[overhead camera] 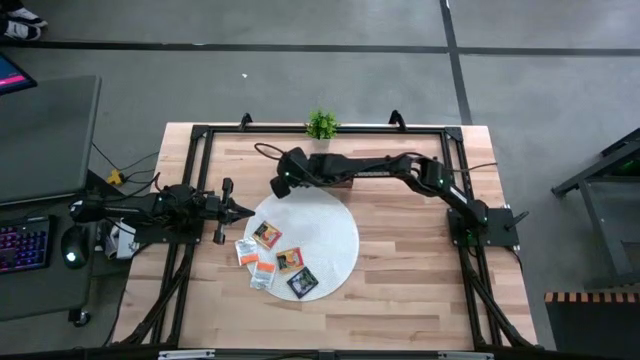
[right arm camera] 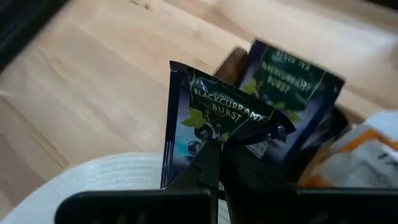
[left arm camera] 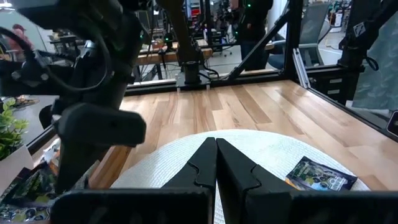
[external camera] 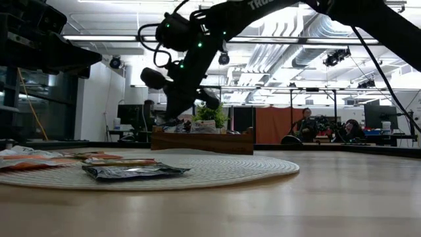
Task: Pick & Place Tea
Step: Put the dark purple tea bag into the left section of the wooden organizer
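My right gripper [overhead camera: 283,184] is shut on a black tea sachet [right arm camera: 214,106] above the left end of the brown wooden tray [external camera: 202,141], at the far rim of the round white mat [overhead camera: 330,225]. Another black sachet [right arm camera: 287,81] and an orange-and-white one [right arm camera: 367,155] lie in the tray. Several sachets lie flat on the mat's left half: a black one [overhead camera: 302,282], orange ones [overhead camera: 266,235] and white ones [overhead camera: 245,251]. My left gripper [overhead camera: 236,210] is shut and empty at the mat's left edge, pointing toward the table's right. My right gripper pinches the black sachet between its two fingers [right arm camera: 208,165] at the middle of one edge [right arm camera: 216,138], where the foil is creased. The fingers come from above, pointing down. The sachet is lifted clear of the mat and tray.
A small green plant [overhead camera: 321,124] stands at the far edge behind the tray. A black frame [overhead camera: 200,135] runs round the table. Bare wood lies right of the mat [overhead camera: 420,260]. People sit in the room beyond [external camera: 306,122].
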You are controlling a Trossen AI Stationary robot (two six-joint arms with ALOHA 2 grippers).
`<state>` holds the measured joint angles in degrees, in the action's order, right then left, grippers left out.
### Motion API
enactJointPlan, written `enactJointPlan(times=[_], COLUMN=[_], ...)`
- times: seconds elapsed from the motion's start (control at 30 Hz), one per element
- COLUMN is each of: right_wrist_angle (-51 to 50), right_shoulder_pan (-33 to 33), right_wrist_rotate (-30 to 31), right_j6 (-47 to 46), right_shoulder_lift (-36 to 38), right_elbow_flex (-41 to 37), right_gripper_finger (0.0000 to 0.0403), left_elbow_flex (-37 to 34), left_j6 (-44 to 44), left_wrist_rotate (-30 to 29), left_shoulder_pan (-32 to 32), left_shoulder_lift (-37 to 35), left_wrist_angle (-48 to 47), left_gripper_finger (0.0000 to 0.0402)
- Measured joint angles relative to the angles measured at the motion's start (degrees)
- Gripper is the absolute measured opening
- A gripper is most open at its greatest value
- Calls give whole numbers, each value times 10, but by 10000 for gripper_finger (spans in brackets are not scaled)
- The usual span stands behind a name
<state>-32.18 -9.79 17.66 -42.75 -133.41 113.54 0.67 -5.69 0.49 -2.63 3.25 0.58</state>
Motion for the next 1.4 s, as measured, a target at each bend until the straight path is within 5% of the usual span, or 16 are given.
enactJointPlan(times=[1.4], right_wrist_angle=[11], right_shoulder_pan=[-36], right_wrist_rotate=[-17], right_j6=[-67], right_shoulder_lift=[-22], right_elbow_flex=[0], right_gripper_finger=[9], left_elbow_flex=[0], left_j6=[0], left_wrist_rotate=[0], left_shoulder_pan=[0], left_shoulder_lift=[0], left_wrist_angle=[0], left_gripper_finger=[1])
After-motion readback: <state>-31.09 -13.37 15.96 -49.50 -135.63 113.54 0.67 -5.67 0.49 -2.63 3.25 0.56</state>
